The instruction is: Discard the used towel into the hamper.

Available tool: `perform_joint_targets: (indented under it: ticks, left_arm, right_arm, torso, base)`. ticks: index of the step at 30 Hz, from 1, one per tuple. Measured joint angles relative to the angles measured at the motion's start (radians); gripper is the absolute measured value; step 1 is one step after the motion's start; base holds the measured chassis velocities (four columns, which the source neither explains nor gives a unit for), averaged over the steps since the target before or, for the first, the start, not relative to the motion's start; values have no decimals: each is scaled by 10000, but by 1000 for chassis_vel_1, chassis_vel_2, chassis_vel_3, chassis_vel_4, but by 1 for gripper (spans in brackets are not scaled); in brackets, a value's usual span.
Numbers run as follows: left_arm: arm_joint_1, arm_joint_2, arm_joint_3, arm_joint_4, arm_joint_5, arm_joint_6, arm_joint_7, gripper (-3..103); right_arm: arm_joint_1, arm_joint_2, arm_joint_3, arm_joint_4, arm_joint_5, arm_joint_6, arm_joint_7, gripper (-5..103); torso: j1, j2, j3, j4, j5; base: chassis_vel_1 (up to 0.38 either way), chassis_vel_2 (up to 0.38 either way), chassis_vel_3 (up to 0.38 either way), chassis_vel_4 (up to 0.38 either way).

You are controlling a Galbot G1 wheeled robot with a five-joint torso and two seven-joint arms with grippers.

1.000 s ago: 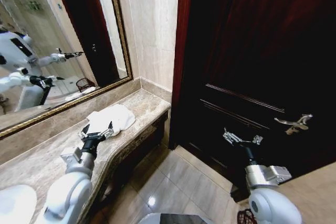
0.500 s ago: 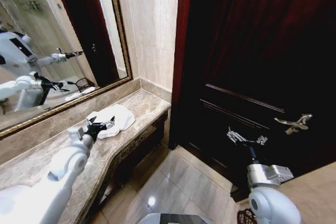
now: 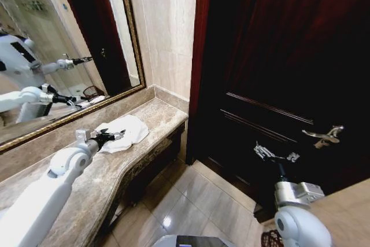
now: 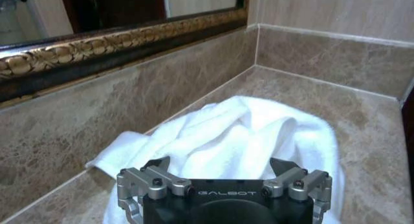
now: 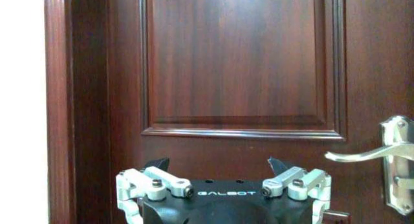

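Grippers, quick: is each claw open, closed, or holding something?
Left gripper: open, over the crumpled white cloth towel, not gripping it.
Right gripper: open, empty, facing the dark wooden door.

Hamper (image 3: 272, 239) cut off below.

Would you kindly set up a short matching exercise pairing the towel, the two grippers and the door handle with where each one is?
Things:
1. towel
2. left gripper
3. right gripper
4. door handle

Places:
A. raised in front of the dark door
B. at the towel's near edge
C. crumpled on the marble counter below the mirror
D. mounted on the door

Pairs: 1-C, 2-B, 3-A, 4-D
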Motion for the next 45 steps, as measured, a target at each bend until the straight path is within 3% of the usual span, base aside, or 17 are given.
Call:
perform_joint_targets:
  ticks: [2, 11, 21, 32, 38, 41, 43, 45]
  left_arm:
    - [-397, 88, 235, 678, 98, -107, 459, 100]
    - [-1974, 62, 1527, 2037, 112, -330, 708, 100]
    - [-2222, -262, 1981, 2318, 332, -357, 853, 100]
    - [-2186, -174, 2014, 2256, 407, -184, 813, 103]
    - [-2143, -145, 1956, 2283, 413, -171, 791, 86]
    - [-2008, -145, 1871, 2258, 427, -273, 787, 70]
    - [-1975, -145, 1844, 2246, 429, -286, 788, 70]
    - [-1903, -140, 1786, 2237, 431, -321, 793, 59]
  right_arm:
    - [97, 38, -43, -161, 19, 65, 99, 100]
    - [328, -236, -182, -104, 60, -169, 248, 100]
    - [278, -349, -167, -17, 57, -196, 310, 100]
    - [258, -238, -283, 142, 236, -168, 512, 100]
    - [273, -344, -235, 241, 398, -214, 613, 100]
    - [224, -309, -238, 273, 390, -216, 615, 100]
    - [209, -291, -240, 280, 385, -215, 613, 100]
    - [177, -259, -245, 292, 365, -209, 606, 100]
  torso:
    - [-1, 0, -1, 1, 1]
    - [0, 0, 0, 0, 0]
    - [-1, 0, -1, -1, 2]
    - [-1, 0, -1, -1, -1]
    - [-1, 0, -1, 0, 0]
    - [-1, 0, -1, 0, 1]
    - [-1, 0, -1, 0, 1]
    - [-1, 0, -1, 0, 1]
  base:
    - [0, 0, 0, 0]
    - [0, 0, 0, 0]
    - [0, 0, 0, 0]
    - [0, 0, 0, 0]
    - [0, 0, 0, 0]
    - [0, 0, 0, 0]
    - [0, 0, 0, 0]
    - [0, 0, 0, 0]
